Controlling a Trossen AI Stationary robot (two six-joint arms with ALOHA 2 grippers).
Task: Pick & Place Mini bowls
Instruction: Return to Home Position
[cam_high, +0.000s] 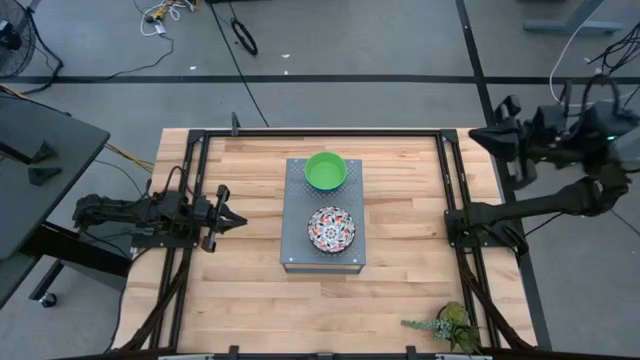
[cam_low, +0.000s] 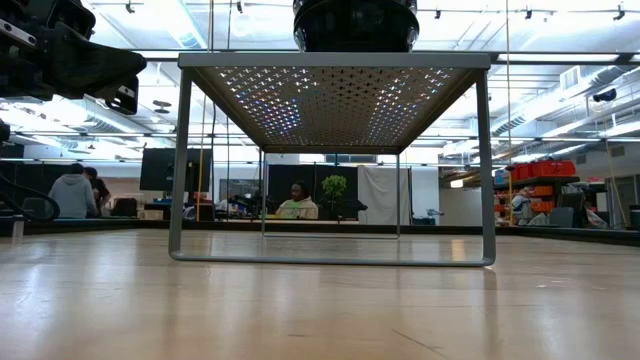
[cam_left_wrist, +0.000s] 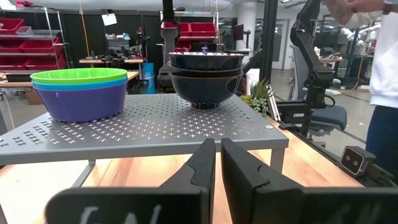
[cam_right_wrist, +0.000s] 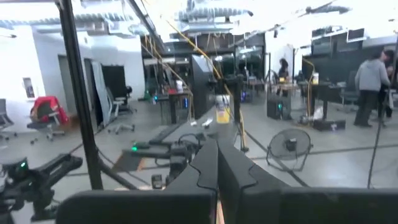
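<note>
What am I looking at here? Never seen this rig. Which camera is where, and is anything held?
Two robot arms work at a wooden table. The high view looks straight down. The low view looks level across the tabletop, under the grey perforated shelf. Each wrist view looks forward from one arm's wrist. On the shelf stand two stacks, one topped by a green bowl, the other by a white patterned bowl. The left arm's fingers sit over the table's left side, the right arm's fingers by its right edge. Both are shut, holding nothing.
</note>
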